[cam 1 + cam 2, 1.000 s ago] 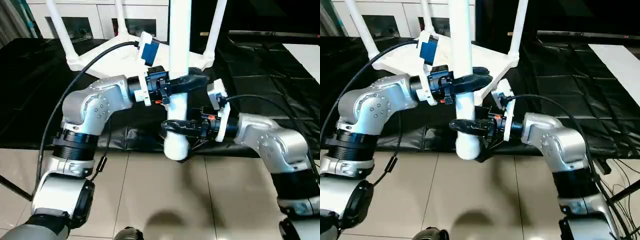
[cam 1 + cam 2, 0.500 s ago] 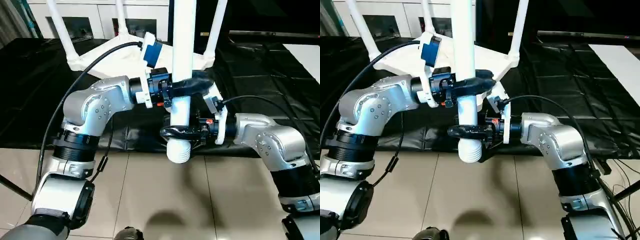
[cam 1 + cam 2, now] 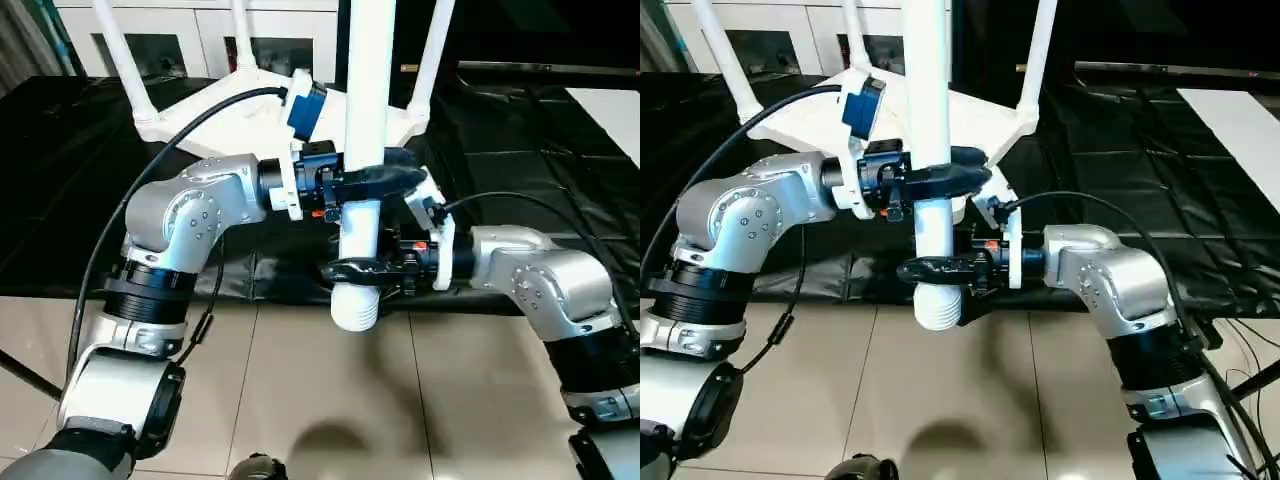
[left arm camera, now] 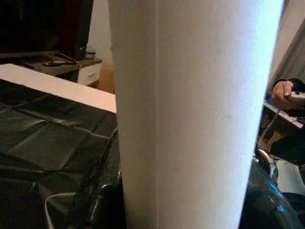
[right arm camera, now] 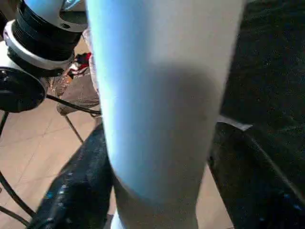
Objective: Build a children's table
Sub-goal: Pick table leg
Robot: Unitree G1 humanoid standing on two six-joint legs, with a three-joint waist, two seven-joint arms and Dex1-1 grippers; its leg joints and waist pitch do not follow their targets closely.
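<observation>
I hold the fourth leg [image 3: 367, 120] upright over the floor in front of the black-covered bench: left gripper [image 3: 372, 181] clamped on it higher, right gripper [image 3: 362, 268] clamped near its threaded end. Table top [image 3: 235, 100] lies upside down behind, w/ three legs in. Next, I think, bring the threaded end to the free corner socket, approx. aligned.

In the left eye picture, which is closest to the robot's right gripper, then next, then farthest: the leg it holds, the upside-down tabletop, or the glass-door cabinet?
From the right gripper:
1. Held leg, gripped between its fingers.
2. Tabletop, behind, on the black sheet.
3. Cabinet, farthest back.
</observation>
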